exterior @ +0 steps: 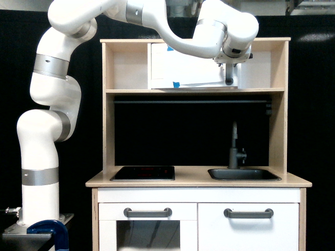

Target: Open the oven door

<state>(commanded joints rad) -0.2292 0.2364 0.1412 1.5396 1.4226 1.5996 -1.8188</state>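
The oven door (pixel 191 67) is a wide white panel with blue tape bits, set in the upper shelf of the play kitchen. Its vertical grey bar handle (pixel 229 78) runs along the edge at the exterior view's right. The door's lower edge slants, so it stands slightly ajar. My gripper (pixel 229 67) hangs under the white wrist right at the top of this handle. The fingers are open, so they do not hold the bar.
The wooden shelf frame (pixel 193 91) surrounds the door, with open cubbies on both sides. Below are a black hob (pixel 142 173), a dark sink (pixel 243 174) with a tap (pixel 235 146), and two lower white doors with horizontal grey handles (pixel 147 212) (pixel 248 213). The arm's base (pixel 39 198) stands at the exterior view's left.
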